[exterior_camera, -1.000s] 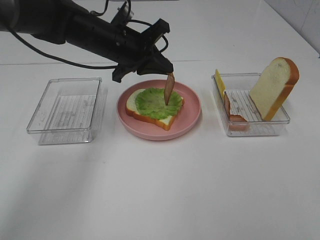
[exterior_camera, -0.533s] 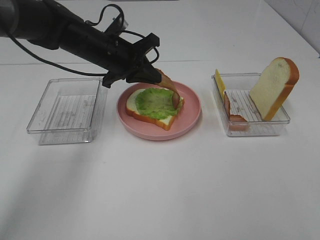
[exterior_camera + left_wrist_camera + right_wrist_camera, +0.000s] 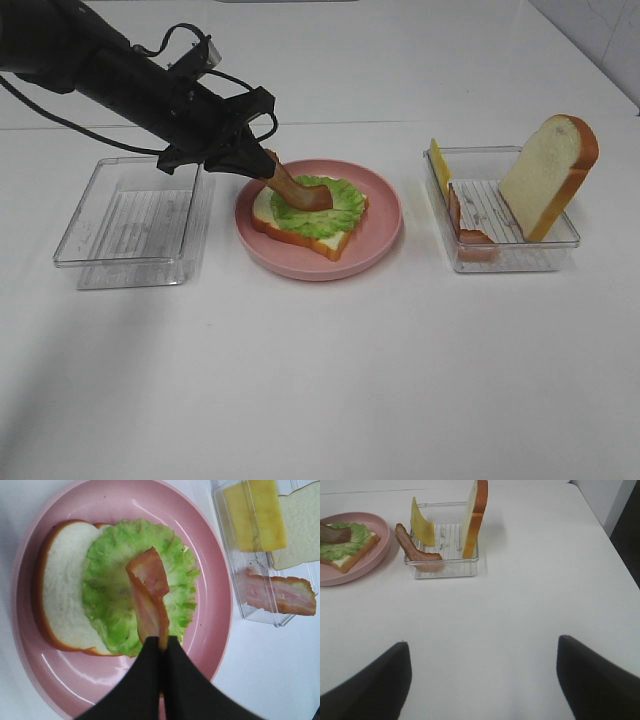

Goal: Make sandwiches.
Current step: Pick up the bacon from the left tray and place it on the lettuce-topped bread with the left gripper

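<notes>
**Left arm** (image 3: 100,65): black, jointed, entering from the upper left of the high view and sloping down toward the centre, with the wrist pitched downward. **Left gripper** (image 3: 262,166): black, two-fingered, with the jaws pressed together on one end of a brown-red bacon strip (image 3: 149,587), which extends forward from the fingertips. **Right gripper** (image 3: 481,642): black, two-fingered, seen only in its own wrist view. It is tilted downward and facing forward, with its fingers (image 3: 375,680) spread wide apart and nothing between them
</notes>
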Robot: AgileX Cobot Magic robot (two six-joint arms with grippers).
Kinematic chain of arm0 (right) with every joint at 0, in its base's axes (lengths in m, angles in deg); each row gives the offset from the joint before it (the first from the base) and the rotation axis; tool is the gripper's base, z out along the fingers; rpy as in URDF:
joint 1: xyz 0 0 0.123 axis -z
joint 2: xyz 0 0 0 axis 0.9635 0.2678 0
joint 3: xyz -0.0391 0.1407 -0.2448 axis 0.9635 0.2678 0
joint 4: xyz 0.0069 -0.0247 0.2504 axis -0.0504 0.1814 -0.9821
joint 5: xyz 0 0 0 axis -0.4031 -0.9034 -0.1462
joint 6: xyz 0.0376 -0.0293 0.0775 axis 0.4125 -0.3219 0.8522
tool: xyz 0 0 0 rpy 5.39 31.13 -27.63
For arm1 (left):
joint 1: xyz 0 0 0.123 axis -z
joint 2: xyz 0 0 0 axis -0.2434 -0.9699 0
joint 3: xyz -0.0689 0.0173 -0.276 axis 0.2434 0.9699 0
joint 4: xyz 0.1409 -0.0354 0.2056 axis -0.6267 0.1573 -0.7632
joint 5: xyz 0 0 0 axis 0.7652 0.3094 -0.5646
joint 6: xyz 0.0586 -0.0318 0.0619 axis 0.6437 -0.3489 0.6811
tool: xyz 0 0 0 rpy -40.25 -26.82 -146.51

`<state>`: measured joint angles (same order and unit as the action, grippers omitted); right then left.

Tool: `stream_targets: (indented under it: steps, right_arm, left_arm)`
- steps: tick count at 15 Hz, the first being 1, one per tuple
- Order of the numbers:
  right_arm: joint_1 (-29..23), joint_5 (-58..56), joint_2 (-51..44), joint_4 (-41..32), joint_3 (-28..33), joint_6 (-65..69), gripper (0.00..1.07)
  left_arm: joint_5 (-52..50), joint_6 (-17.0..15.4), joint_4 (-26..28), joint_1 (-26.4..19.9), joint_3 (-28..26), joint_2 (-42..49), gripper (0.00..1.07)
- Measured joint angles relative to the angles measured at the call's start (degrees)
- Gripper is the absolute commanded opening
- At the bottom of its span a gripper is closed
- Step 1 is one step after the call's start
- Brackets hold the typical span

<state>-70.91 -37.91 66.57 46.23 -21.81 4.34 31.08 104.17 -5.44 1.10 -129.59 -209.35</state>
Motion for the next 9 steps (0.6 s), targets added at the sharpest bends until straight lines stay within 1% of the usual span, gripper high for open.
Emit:
stream_targets:
  steps: [2,3,4,5,6,7,8,9]
  right_arm:
    - [0.00,0.00,0.00,0.00,0.00,0.00,0.76]
    - [0.00,0.00,0.00,0.00,0.00,0.00,0.76]
    - [0.00,0.00,0.00,0.00,0.00,0.00,0.76]
    - [0.00,0.00,0.00,0.00,0.00,0.00,0.76]
    - [0.00,0.00,0.00,0.00,0.00,0.00,0.76]
    - [0.00,0.00,0.00,0.00,0.00,0.00,0.76]
    - [0.00,0.00,0.00,0.00,0.00,0.00,0.76]
    - [0.00,0.00,0.00,0.00,0.00,0.00,0.76]
  left_arm:
    - [-0.06,0.00,-0.17,0.00,0.00,0.00,0.00]
    - [-0.06,0.00,-0.17,0.00,0.00,0.00,0.05]
    - [-0.06,0.00,-0.17,0.00,0.00,0.00,0.13]
    - [-0.06,0.00,-0.23,0.00,0.00,0.00,0.24]
    - [-0.06,0.00,-0.23,0.00,0.00,0.00,0.51]
    - [-0.06,0.00,-0.23,0.00,0.00,0.00,0.67]
    - [-0.06,0.00,-0.23,0.00,0.00,0.00,0.75]
    - [-0.06,0.00,-0.69,0.00,0.00,0.23,0.78]
